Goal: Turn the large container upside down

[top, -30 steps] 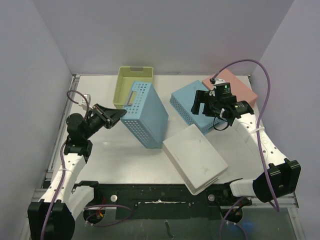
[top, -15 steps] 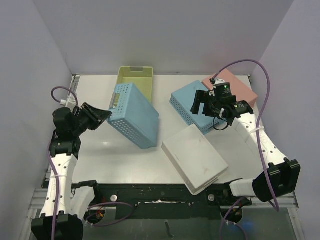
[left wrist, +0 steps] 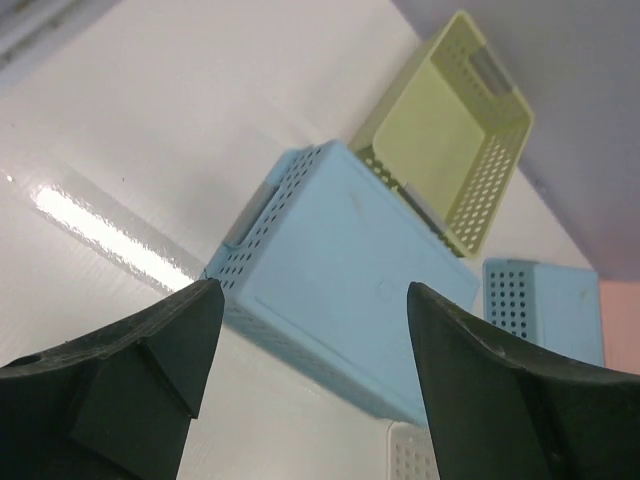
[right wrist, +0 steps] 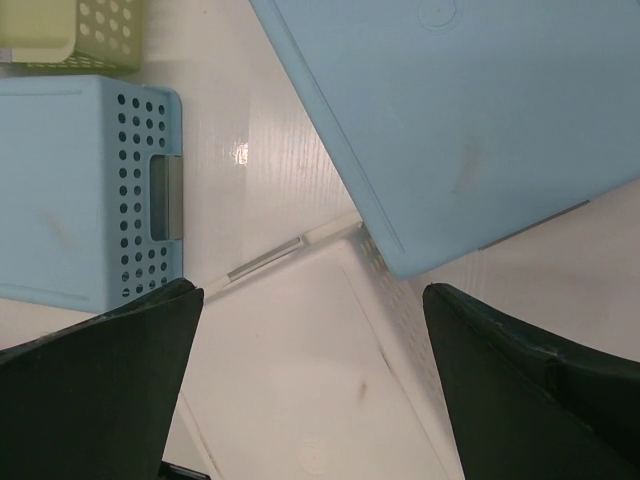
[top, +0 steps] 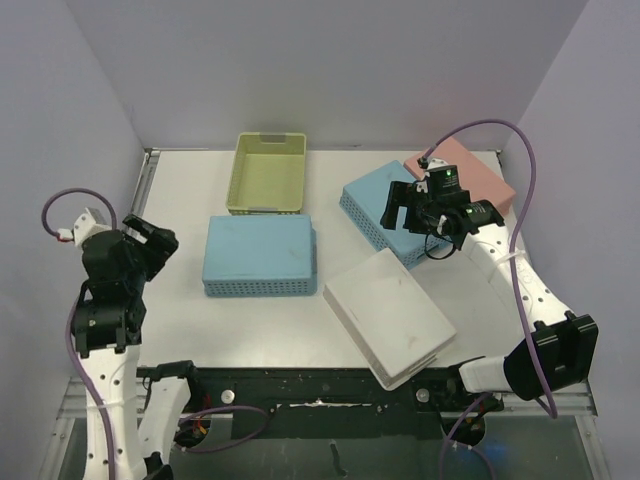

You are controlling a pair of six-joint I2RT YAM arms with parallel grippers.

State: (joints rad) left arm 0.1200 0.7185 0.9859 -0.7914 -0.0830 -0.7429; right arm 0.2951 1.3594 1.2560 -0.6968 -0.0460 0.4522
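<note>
The large container [top: 258, 255], a light blue perforated basket, lies flat on the table with its solid base up and its opening down; it also shows as the basket [left wrist: 350, 270] and as the basket [right wrist: 70, 190] in the wrist views. My left gripper [top: 152, 241] [left wrist: 312, 300] is open, empty and raised well to the left of it. My right gripper [top: 398, 206] [right wrist: 312, 295] hangs open and empty above another blue container [top: 385, 205] and a white one [top: 390, 315].
A yellow-green basket [top: 266, 172] stands upright behind the large container. The second blue container [right wrist: 470, 110], the white container [right wrist: 300, 370] and a pink one [top: 470, 165] lie base-up on the right. Walls enclose the table on three sides.
The blue basket, held tilted on its edge a second ago, has dropped flat with its base up. My left gripper opened, let it go and pulled back to the left. The right arm stayed still.
</note>
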